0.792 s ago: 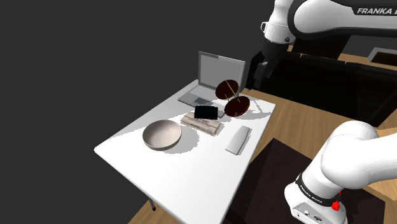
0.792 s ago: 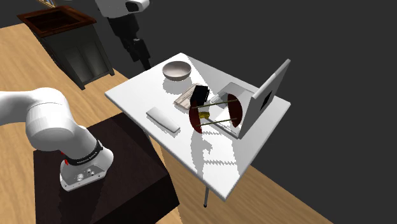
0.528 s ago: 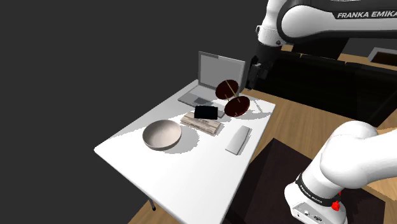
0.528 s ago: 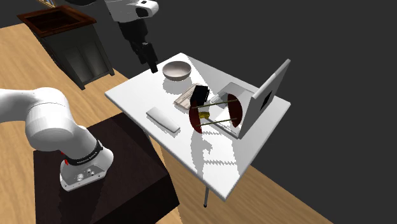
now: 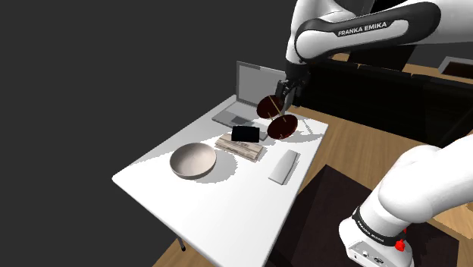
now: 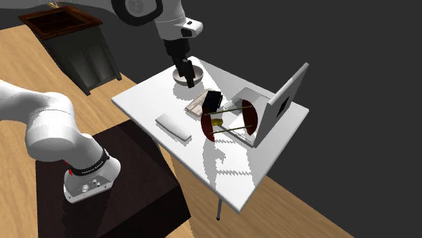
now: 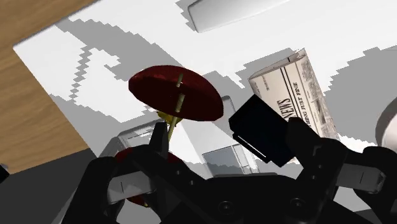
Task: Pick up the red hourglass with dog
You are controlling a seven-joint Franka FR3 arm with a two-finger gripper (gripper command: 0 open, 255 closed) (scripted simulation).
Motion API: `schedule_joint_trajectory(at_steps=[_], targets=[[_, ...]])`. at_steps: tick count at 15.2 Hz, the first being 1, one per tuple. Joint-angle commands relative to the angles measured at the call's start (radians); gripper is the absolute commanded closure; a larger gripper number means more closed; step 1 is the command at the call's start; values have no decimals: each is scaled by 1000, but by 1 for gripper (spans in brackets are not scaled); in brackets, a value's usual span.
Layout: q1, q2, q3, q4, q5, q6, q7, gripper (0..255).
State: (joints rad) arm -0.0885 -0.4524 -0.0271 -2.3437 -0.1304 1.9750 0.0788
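Observation:
The hourglass (image 5: 275, 116) lies on its side on the white table (image 5: 212, 205), two dark red discs joined by thin rods, right in front of the laptop (image 5: 254, 91). A small yellow piece shows between the discs in the second exterior view, hourglass (image 6: 228, 120). My black gripper (image 5: 286, 94) hangs in the air just above it, fingers apart and holding nothing. In the wrist view one red disc (image 7: 176, 94) stands just ahead of one finger (image 7: 159, 141); the other disc is partly hidden behind that finger. From the second exterior view the gripper (image 6: 188, 76) overlaps the bowl.
A black box (image 5: 245, 133) rests on a folded newspaper (image 5: 241, 149) beside the hourglass. A pale bowl (image 5: 192, 161) and a flat white slab (image 5: 284, 166) lie nearer the front. A dark cabinet (image 6: 74, 40) stands off the table; wooden floor surrounds it.
The arm has swung toward the shoulder view's left, carrying the gripper from beyond the table's edge to above the hourglass. Nothing on the table has moved.

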Motion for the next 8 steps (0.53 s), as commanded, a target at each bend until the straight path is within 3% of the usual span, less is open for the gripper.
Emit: schedule_joint_trajectory(at_steps=[1, 8], targets=[[-17, 70, -5, 20, -7, 48, 35, 0], [-67, 329, -32, 156, -24, 159, 145, 0]])
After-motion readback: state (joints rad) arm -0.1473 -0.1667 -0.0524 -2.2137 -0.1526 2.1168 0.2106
